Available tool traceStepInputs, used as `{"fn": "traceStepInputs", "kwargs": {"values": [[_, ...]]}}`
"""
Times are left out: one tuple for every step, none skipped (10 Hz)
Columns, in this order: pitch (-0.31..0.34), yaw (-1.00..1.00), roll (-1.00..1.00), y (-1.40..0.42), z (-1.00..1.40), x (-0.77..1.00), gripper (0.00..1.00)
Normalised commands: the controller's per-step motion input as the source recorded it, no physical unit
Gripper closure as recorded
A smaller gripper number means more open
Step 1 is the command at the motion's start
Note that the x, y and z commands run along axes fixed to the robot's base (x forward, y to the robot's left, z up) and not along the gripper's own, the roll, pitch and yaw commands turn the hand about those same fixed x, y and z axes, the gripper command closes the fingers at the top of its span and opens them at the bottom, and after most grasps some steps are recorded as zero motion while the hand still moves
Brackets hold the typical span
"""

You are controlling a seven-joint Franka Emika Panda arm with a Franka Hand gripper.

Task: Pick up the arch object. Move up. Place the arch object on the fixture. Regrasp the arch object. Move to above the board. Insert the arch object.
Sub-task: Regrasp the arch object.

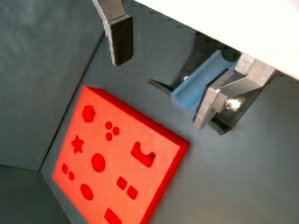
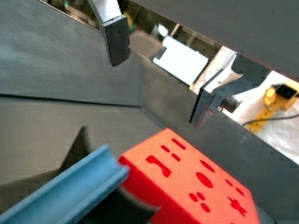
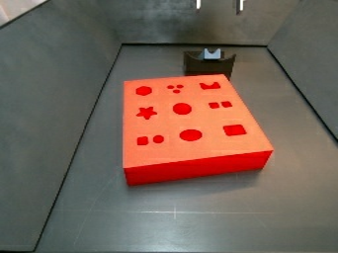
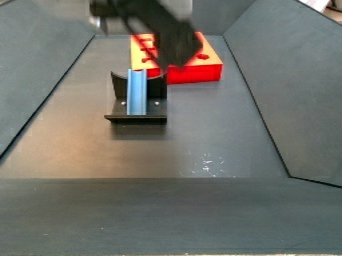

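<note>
the arch (image 4: 136,90) is parked upright on the fixture (image 4: 136,113), close beside the board (image 3: 189,126), probably for a better regrip, while the gripper (image 1: 170,70) hangs high above, wide open and empty.

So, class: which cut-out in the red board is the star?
On the board, the star cut-out: pointed, unlike the round and square ones. The open gripper hangs above.

In a side view the gripper (image 3: 219,5) is cut off by the top edge — only its fingers' (image 3: 200,5) tips show. Elsewhere the arm (image 4: 150,25) is a dark blur, hiding part of the board (image 4: 187,66) — the gripper's opening there is unreadable.
</note>
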Motion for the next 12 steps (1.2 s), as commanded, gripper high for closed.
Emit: {"fn": "traceStepInputs", "kwargs": {"values": [[0.052,0.01,1.00,-0.71,0.58,-0.12,0.00],[0.047,0.01,1.00,-0.61,0.45,-0.12,0.00],[0.042,0.01,1.00,-0.32,0.09,-0.06,0.00],[0.041,0.01,1.00,-0.20,0.00,-0.03,0.00],[0.045,0.01,1.00,-0.01,0.00,0.00,0.00],[0.044,0.01,1.00,-0.02,0.01,0.00,0.00],[0.041,0.01,1.00,-0.04,0.01,-0.01,0.00],[0.037,0.01,1.00,-0.03,0.00,-0.01,0.00],[0.033,0.01,1.00,-0.02,0.00,-0.02,0.00],[0.027,0.01,1.00,-0.02,0.00,-0.01,0.00],[0.024,0.01,1.00,-0.02,0.00,-0.01,0.00],[0.023,0.02,1.00,-0.02,0.00,-0.01,0.00]]}}
